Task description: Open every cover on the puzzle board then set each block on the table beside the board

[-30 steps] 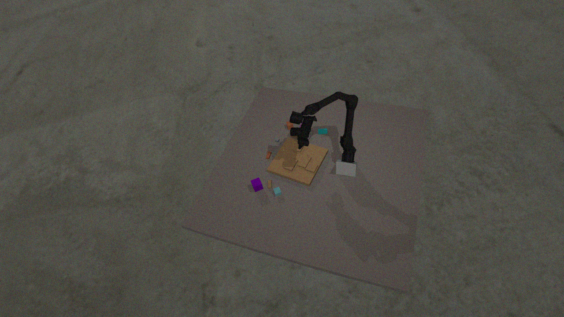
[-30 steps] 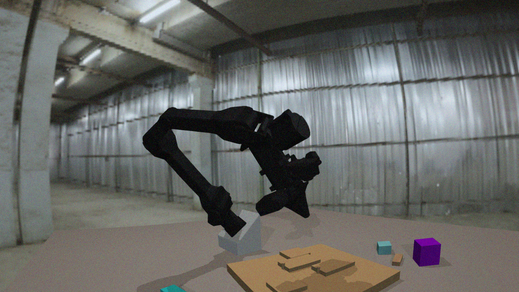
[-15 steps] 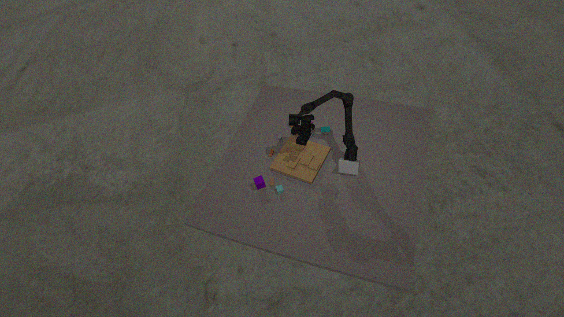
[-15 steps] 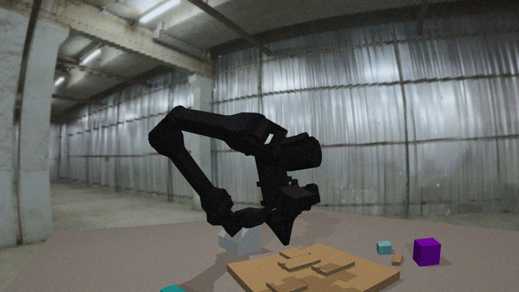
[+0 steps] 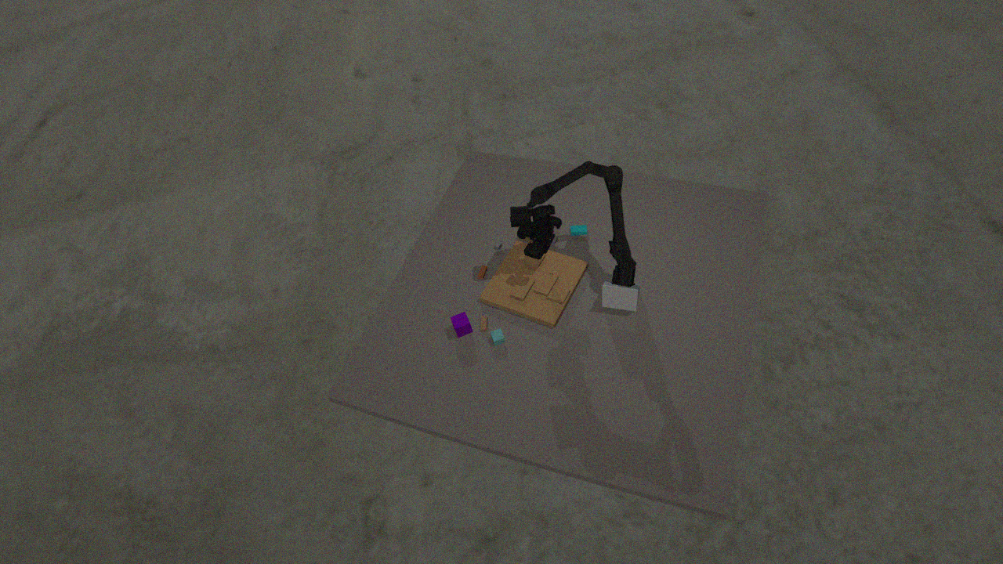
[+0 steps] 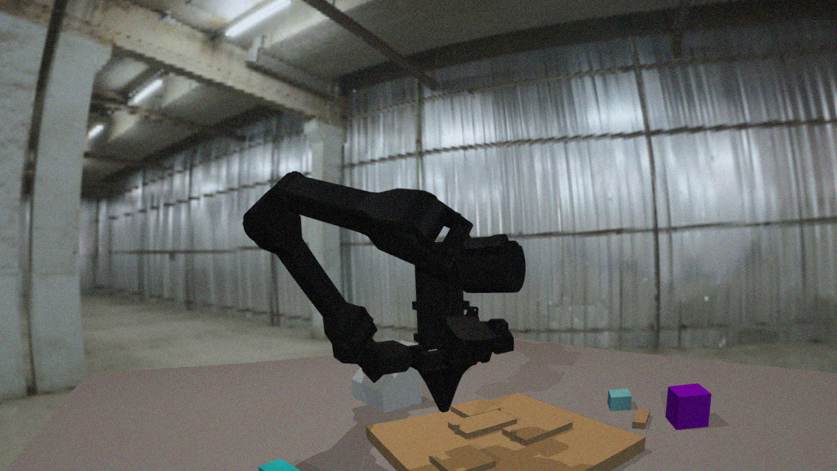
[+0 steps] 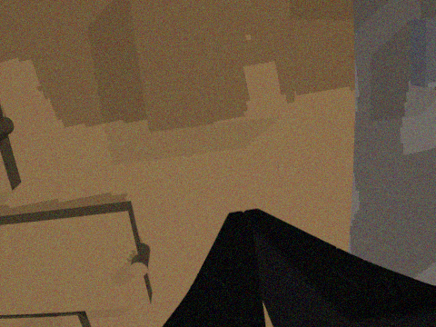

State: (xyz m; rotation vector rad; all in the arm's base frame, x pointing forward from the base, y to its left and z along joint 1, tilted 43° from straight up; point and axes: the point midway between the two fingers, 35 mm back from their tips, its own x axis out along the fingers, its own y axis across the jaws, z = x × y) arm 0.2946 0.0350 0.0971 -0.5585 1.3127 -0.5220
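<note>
The broad pale-brown table [image 5: 434, 392] [image 6: 175, 409] carries the tan wooden puzzle board [image 5: 533, 315] [image 6: 608, 442]; above it hangs the black metal-looking gripper [image 5: 535, 254] [image 6: 444, 409] [image 7: 243, 225] — closed, empty. The thin rectangular wooden cover [image 5: 547, 283] [image 6: 485, 422] [image 7: 68, 259] probably swings lightly — best nudged at its edge.

Puzzle board [image 5: 505, 294] [image 6: 602, 439] [image 7: 291, 182] — flat, tan — covers atop.

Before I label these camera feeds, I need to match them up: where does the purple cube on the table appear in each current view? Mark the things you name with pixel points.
Top: the purple cube [image 5: 461, 324] [image 6: 688, 406] sits left of and below the picture's centre, off the puzzle board's lower-left side.
Exterior: right side, low down, beyond the board's right corner.
Wrist: not in it.
Shared landmark: the tan puzzle board [image 5: 501, 299] [image 6: 608, 440] [image 7: 300, 182], visible in all three.
</note>
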